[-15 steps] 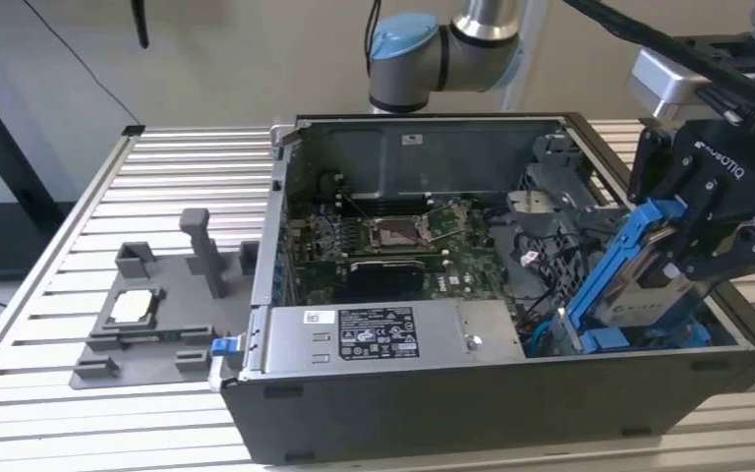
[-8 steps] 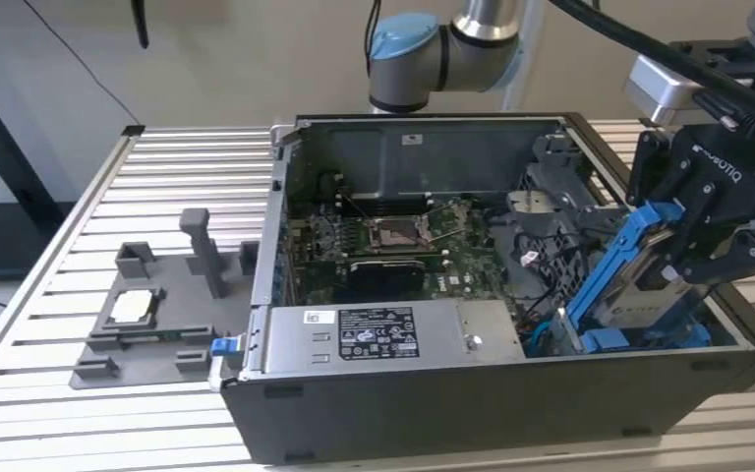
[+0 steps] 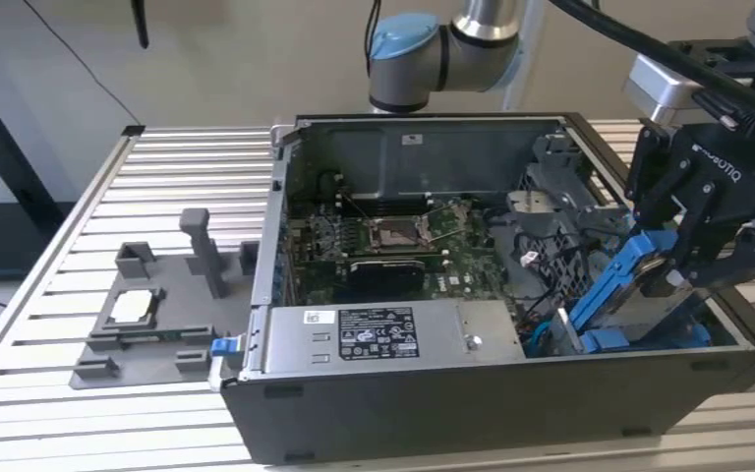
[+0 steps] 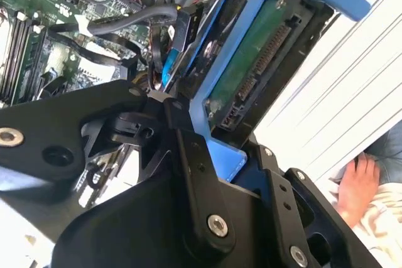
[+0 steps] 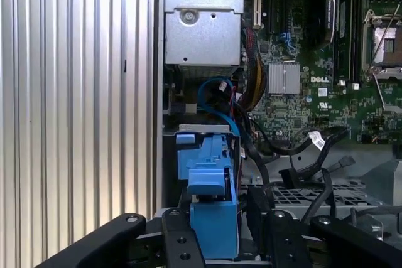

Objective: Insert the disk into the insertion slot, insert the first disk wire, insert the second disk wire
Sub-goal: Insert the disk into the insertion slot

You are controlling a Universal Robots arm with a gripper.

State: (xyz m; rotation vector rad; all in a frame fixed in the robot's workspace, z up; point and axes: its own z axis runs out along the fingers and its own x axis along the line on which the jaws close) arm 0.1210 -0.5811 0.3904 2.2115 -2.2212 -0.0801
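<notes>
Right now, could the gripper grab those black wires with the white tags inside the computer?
Probably not. The gripper is shut on the disk, holding it tilted inside the case, so it has no room for more. The black wires lie loose close by, and nothing seems to cover them.

Computer case (image 3: 483, 413), motherboard (image 3: 351, 236), power supply (image 3: 377, 339), slatted table (image 3: 194, 167)

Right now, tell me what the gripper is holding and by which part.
The gripper holds the disk by its blue frame, one finger pressed against each side of the frame.
</notes>
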